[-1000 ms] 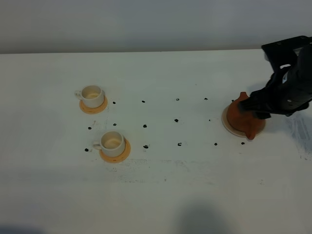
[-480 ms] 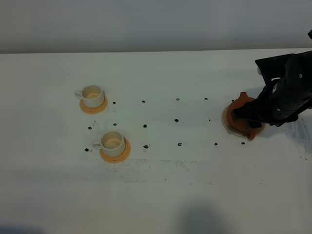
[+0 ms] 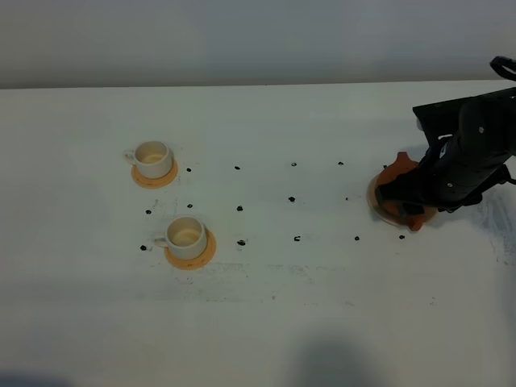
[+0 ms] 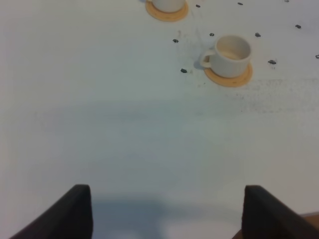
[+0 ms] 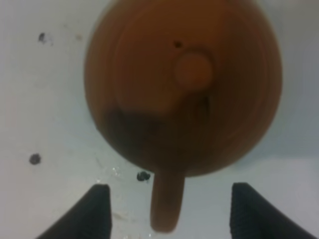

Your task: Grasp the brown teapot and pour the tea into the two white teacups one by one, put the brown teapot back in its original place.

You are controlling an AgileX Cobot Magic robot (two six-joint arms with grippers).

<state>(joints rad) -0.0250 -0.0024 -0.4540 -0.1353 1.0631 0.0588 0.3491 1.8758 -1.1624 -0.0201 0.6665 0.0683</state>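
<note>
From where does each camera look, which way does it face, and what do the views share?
Exterior high: mounted high, looking down on the table; shows the right arm over the brown teapot.
Left wrist: on the left arm, facing across the table toward the two white teacups; open jaws show.
Right wrist: directly above the teapot, facing down; open jaws show.
Shared: exterior high and left wrist, the teacups; exterior high and right wrist, the teapot.

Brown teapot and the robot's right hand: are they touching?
Apart. The right wrist view shows the right hand open, with bare table showing between its fingers and the brown teapot.
</note>
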